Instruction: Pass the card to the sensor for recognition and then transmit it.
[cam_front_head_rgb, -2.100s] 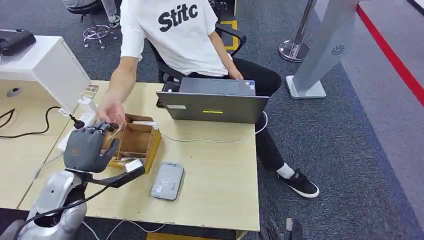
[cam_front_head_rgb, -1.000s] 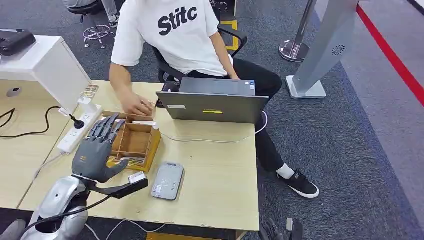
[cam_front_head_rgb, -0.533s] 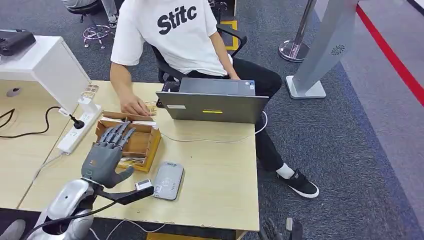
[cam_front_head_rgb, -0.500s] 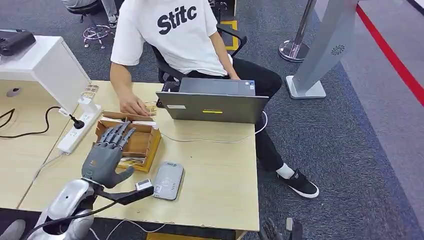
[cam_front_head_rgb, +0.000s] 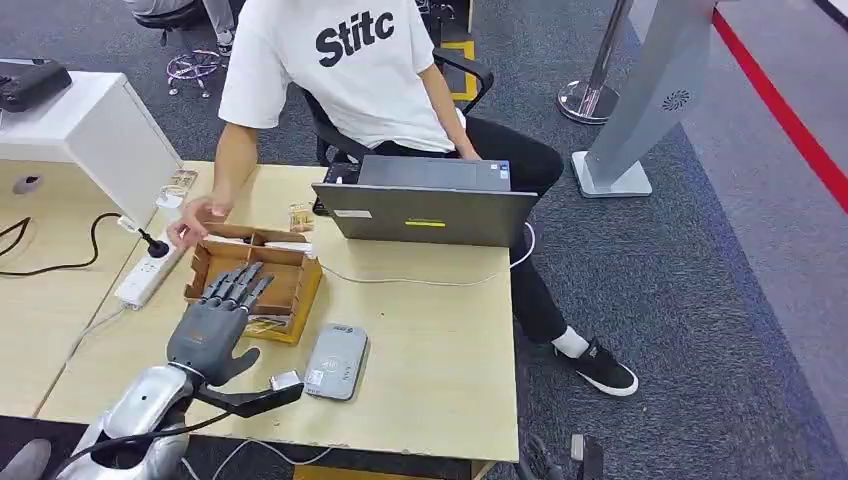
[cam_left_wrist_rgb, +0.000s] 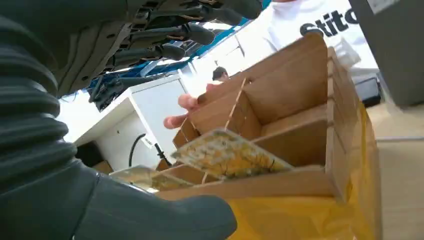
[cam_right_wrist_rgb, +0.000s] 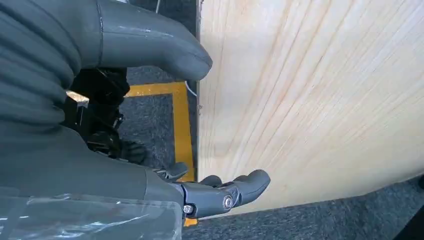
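The left hand (cam_front_head_rgb: 213, 322) hangs at the lower left of the head view, palm down, fingers spread, holding nothing, its fingertips over the near edge of the box (cam_front_head_rgb: 300, 290). From the wrist camera the dark fingers (cam_left_wrist_rgb: 190, 34) are splayed above the box (cam_left_wrist_rgb: 310, 150) and touch nothing.

Just past the fingers lies a card (cam_left_wrist_rgb: 227, 155), flat and patterned, propped tilted in the nearest compartment with one edge lifted above the low wall. In the head view it is a pale sliver (cam_front_head_rgb: 262, 324) in the front cell. It looks thin, light and stiff, probably slick on its faces, so I'd expect it to skid if pressed flat. The raised edge seems the place to pinch it, thumb under and a finger on top. A second shiny piece (cam_left_wrist_rgb: 137, 176) sits in the neighbouring cell; what it is I cannot tell.

The box is brown, split by thin dividers into several cells; the middle ones look bare. It would likely slide or tip under a push.

To the right of the box, near the table's (cam_front_head_rgb: 440, 350) front edge, lies the grey sensor (cam_front_head_rgb: 335, 362). A person's hand (cam_front_head_rgb: 195, 215) rests at the far left corner of the box, a laptop (cam_front_head_rgb: 430, 205) behind.

The right hand (cam_right_wrist_rgb: 150, 150) hangs loose and empty beside the table edge, fingers partly curled.
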